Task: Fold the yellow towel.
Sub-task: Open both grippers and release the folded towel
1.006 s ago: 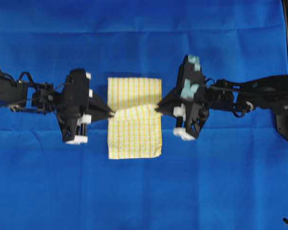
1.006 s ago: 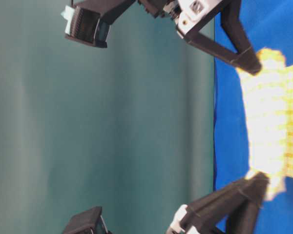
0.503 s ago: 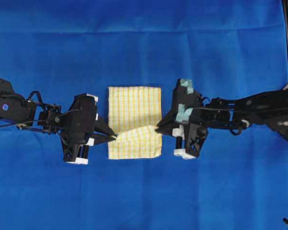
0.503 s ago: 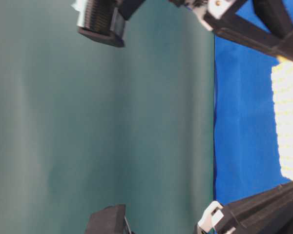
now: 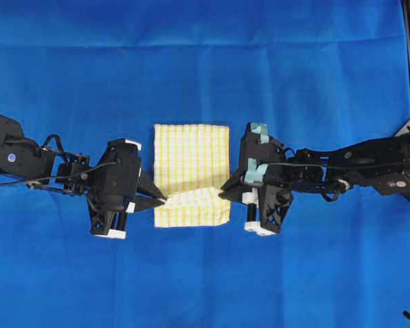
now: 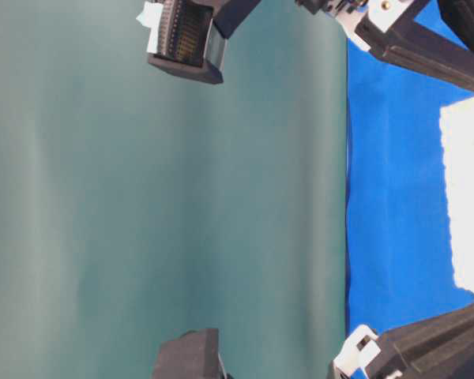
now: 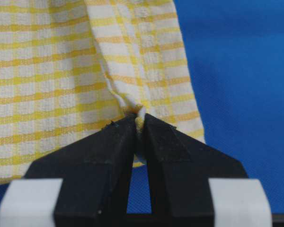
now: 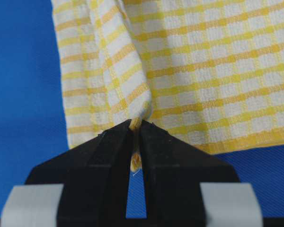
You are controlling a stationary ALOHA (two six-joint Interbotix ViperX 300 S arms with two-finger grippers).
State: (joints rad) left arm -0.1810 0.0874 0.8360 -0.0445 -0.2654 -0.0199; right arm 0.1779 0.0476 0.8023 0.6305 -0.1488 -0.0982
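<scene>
Both jaws are clamped on corners of the towel, mid-desk, pulling its upper layer toward the near edge. Either thin pinch could slip, leaving a skewed fold.

In the table-level view the yellow towel is a washed-out blur cut off at the right edge, its checks unreadable. Both end effectors are cropped there, at upper right and lower right.
</scene>
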